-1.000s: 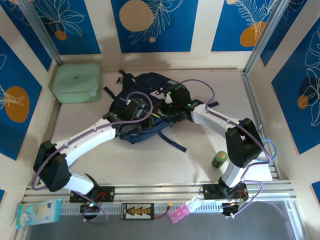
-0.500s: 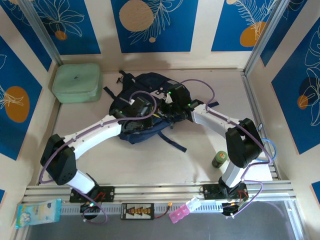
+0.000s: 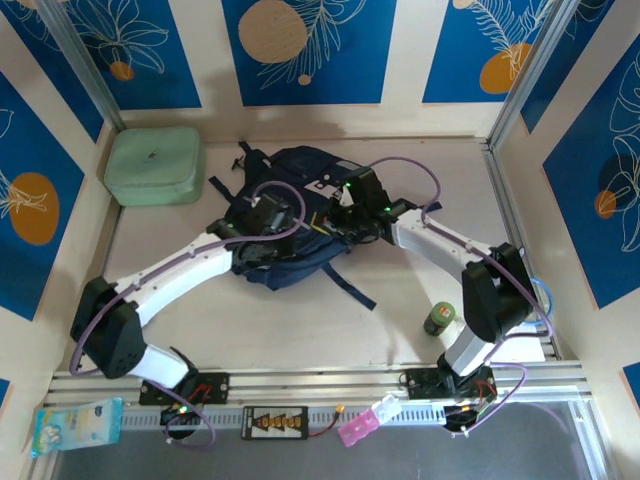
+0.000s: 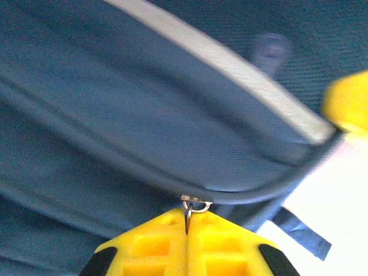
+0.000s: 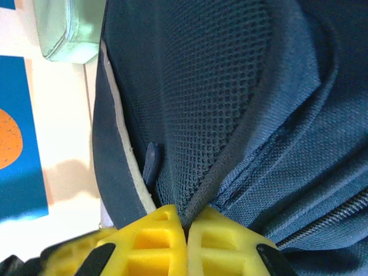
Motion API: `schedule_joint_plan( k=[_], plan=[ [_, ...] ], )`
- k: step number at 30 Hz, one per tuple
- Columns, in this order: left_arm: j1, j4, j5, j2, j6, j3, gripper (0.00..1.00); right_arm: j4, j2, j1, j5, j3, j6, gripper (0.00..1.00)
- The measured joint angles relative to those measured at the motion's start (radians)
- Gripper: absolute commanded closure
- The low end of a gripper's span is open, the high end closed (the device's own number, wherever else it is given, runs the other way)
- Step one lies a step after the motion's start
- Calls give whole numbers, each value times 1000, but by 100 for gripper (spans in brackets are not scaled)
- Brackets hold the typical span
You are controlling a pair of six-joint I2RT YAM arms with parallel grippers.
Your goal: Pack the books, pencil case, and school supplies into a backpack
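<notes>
Since a second ago the left gripper [image 4: 187,223] has clamped shut, now pinching the zipper pull [image 4: 195,204]. The right gripper [image 5: 185,221] is clenched on a seam fold [image 5: 230,149]. The backpack [image 3: 300,165] lies centre of the top view. It looks soft and floppy, so hold the seam taut.

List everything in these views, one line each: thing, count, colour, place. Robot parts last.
backpack: one, navy, middle of the table, under both grippers
boxy case: one, mint green, far-left corner of the table
small container: one, green, on the table beside the right arm
packet: one, pale blue, near-left corner, at the end of the rail
pink item: one, pink, on the near rail, towards the right arm's base
left gripper: one, yellow fingers, shut on the backpack's metal zipper pull
right gripper: one, yellow fingers, shut on a fabric fold of the backpack
</notes>
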Motion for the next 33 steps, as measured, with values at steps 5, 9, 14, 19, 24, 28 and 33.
schedule_joint_plan(
  k=[5,9,14,19,24,28,33],
  plan=[
    [129,69,117,-47,82,-93,100,-42,-87,-60,0,-79,-63,96],
    [149,107,196,-44,156,-104,100,-68,-116,-109,2,-109,-107,91],
    [138,134,278,-19,216,-82,100,-100,-145,-161,37,-117,-151,62],
    [90,140,317,24,245,-29,100,-151,-254,-214,109,-131,-175,46],
    [-2,179,370,97,239,35,100,-227,-356,-246,163,-146,-120,46],
    [-72,215,396,176,227,99,100,-272,-436,-240,175,-208,-17,46],
    [-126,241,423,265,202,168,100,-290,-560,-211,221,-338,138,45]
  ],
)
